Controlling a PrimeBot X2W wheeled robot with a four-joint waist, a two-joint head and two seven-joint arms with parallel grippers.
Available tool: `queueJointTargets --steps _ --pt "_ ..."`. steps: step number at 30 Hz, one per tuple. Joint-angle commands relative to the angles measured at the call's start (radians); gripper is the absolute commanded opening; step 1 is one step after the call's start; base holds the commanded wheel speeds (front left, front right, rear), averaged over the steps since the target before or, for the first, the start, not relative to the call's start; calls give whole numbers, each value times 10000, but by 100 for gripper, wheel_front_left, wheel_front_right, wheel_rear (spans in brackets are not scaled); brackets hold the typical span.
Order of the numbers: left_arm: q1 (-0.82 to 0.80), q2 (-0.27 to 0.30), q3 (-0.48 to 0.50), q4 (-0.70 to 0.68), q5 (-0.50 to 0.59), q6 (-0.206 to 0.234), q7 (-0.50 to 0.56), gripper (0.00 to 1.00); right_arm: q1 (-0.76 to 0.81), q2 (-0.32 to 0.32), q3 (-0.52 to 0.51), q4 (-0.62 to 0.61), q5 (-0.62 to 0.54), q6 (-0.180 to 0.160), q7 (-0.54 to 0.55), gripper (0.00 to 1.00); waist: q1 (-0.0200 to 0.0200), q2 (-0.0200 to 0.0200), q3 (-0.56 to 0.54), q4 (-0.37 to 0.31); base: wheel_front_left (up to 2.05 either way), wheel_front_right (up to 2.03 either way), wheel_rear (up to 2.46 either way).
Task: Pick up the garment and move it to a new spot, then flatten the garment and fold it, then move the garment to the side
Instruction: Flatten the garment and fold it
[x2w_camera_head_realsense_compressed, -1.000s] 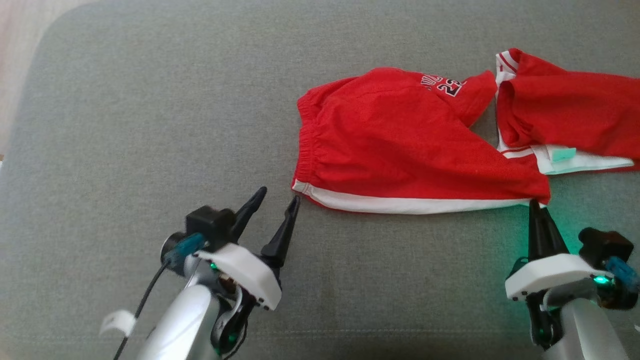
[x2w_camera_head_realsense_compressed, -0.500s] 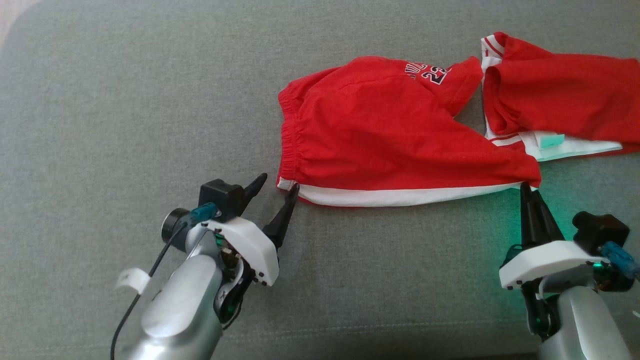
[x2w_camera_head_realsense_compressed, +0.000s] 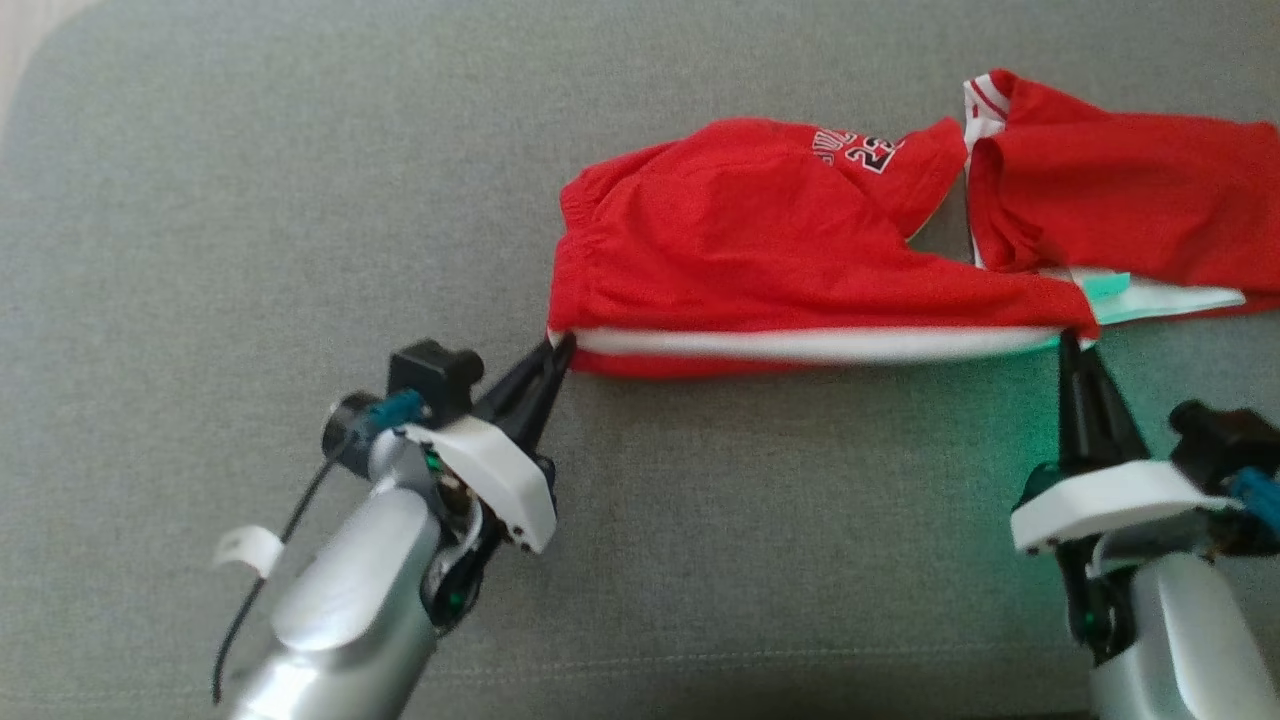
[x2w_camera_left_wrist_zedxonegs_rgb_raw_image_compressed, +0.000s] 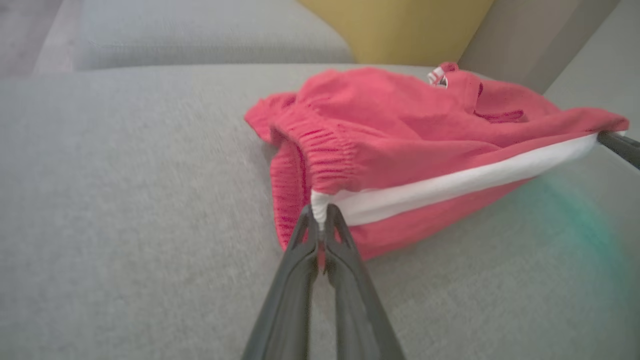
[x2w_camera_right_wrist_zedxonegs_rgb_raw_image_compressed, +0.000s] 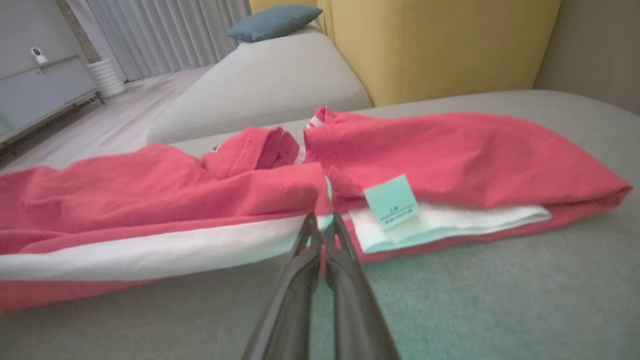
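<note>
Since a second ago, the left gripper (x2w_camera_head_realsense_compressed: 560, 347) has gone from fingers spread wide beside the cloth to fingers pressed together on it. The near edge of the red shorts (x2w_camera_head_realsense_compressed: 760, 250) is now lifting off the grey sofa cushion (x2w_camera_head_realsense_compressed: 250, 200) instead of lying flat.

The left gripper is pinching the corner where the gathered waistband (x2w_camera_left_wrist_zedxonegs_rgb_raw_image_compressed: 325, 150) meets the white side stripe (x2w_camera_head_realsense_compressed: 800, 343). In the left wrist view, a small tuft of white cloth is sticking up between its two dark fingertips. The right gripper (x2w_camera_head_realsense_compressed: 1069, 342) is clamping the other end of the same stripe, at the leg hem, with its fingers closed tight on the cloth. Between the two grippers the stripe is running as a straight, taut band, with red cloth sagging below it.

The shorts are lying across the far right part of the cushion, waistband toward the robot's left. A separate folded red garment is lying toward the right edge of the head view. A pale teal label (x2w_camera_right_wrist_zedxonegs_rgb_raw_image_compressed: 391, 201) is resting on that garment's white cloth, just beside the right gripper's fingers. Green light is glowing on the cushion near the right gripper. Behind the shorts a yellow backrest (x2w_camera_right_wrist_zedxonegs_rgb_raw_image_compressed: 440, 45) is rising, and a blue pillow (x2w_camera_right_wrist_zedxonegs_rgb_raw_image_compressed: 275, 20) is lying farther back.
</note>
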Motion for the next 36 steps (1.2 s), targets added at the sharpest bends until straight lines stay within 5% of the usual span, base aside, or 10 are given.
queueJointTargets --steps 1,18,36 --pt "-567 280 343 -510 -82 -59 -180 0 -320 -62 135 -482 49 65 -9 0 0 0 -208 67 0 0 0" --pt "-2644 1266 1565 -3585 -402 519 901 0 -4458 -62 1445 -1229 505 65 1084 0 0 0 -2516 51 0 0 0" --pt "-685 2931 2197 -7859 -1196 1537 3475 0 -2056 -62 908 -5490 388 65 4014 0 0 0 -2704 336 0 0 0"
